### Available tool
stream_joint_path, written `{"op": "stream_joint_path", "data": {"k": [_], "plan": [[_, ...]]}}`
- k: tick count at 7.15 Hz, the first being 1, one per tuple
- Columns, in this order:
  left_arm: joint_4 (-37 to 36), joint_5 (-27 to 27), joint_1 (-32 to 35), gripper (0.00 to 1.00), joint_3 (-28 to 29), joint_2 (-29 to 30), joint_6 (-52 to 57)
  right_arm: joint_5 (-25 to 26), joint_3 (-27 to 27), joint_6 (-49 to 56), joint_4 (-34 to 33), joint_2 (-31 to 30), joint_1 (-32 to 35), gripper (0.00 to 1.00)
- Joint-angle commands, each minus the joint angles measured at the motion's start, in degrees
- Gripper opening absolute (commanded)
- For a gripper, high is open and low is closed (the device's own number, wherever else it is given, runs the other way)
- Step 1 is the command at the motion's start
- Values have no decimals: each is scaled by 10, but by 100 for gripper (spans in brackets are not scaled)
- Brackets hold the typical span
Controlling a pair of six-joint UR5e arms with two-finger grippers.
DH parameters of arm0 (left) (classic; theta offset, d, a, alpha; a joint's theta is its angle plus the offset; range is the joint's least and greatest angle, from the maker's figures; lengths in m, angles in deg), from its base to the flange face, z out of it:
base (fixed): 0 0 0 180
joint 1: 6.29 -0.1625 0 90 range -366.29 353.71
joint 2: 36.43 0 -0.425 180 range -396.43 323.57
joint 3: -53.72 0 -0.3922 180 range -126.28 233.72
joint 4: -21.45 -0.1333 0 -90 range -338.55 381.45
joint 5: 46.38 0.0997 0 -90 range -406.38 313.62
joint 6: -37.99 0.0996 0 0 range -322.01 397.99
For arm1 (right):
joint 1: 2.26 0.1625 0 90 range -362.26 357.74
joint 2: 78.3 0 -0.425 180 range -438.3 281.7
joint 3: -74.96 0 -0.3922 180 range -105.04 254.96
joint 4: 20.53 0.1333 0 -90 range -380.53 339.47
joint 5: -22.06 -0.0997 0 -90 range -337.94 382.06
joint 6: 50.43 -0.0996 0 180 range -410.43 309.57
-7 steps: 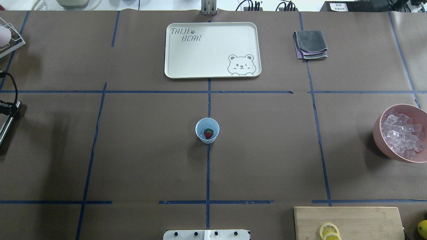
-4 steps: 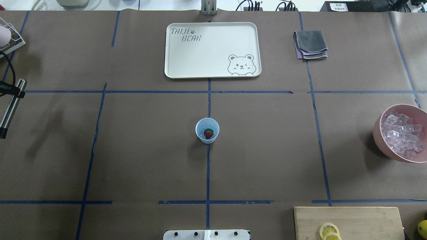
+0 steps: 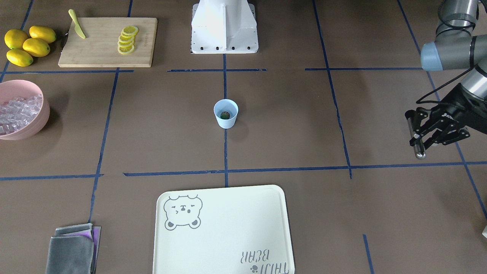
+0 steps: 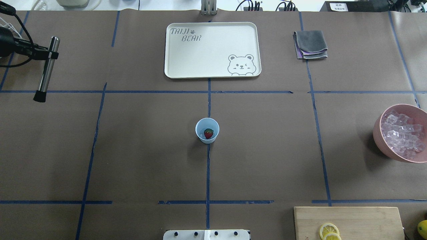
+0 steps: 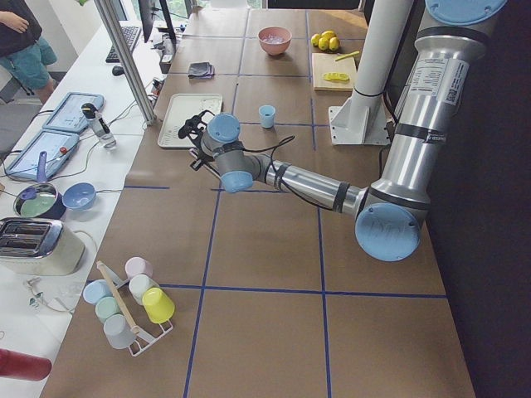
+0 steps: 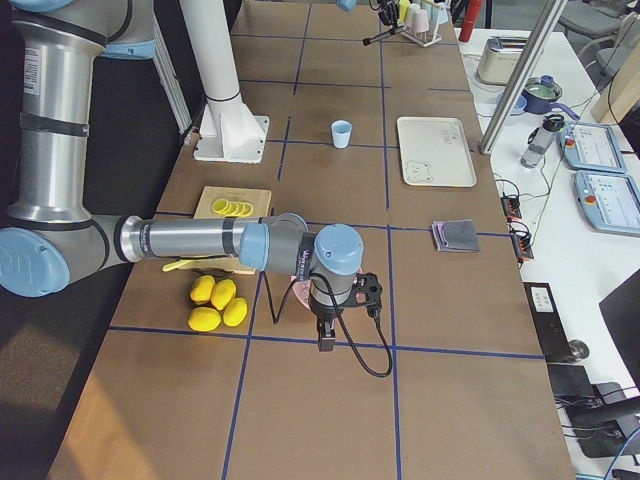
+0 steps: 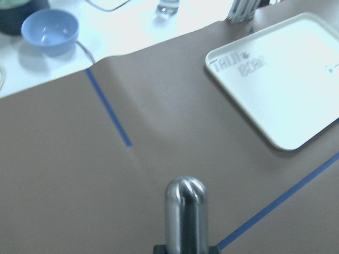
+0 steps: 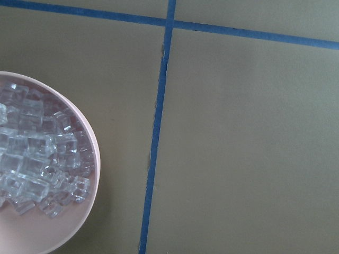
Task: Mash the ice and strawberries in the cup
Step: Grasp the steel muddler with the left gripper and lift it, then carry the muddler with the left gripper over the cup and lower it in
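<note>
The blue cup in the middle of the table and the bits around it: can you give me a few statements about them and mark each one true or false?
1. The cup has a strawberry in it. True.
2. The ice is in the cup. False: it lies in the pink bowl, and no ice shows in the cup.
3. The left gripper is closed on a metal rod. True.
4. The rod's tip is inside the cup. False: the rod is held far off to the side, well apart from the cup.
5. The tray carries lemon slices. False: the tray is bare, and the slices lie on the wooden board.
</note>
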Motion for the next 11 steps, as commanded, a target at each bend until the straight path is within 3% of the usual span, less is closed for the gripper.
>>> {"op": "stream_joint_path", "data": {"k": [1,4,5,6,9,11], "plan": [[222,5,-56,0,58,33,3,1,1,0,0,1,0,100],[398,140,-196,0,98,74,140,1,2,-1,0,5,0,100],[434,147,-212,0,121,114,147,1,0,-2,0,6,0,100],[452,184,-243,0,125,132,148,1,-1,-4,1,7,0,100],[512,375,-385,0,124,176,170,0,-2,-13,1,8,0,100],[512,385,-391,0,124,195,171,0,-2,-13,1,10,0,100]]}}
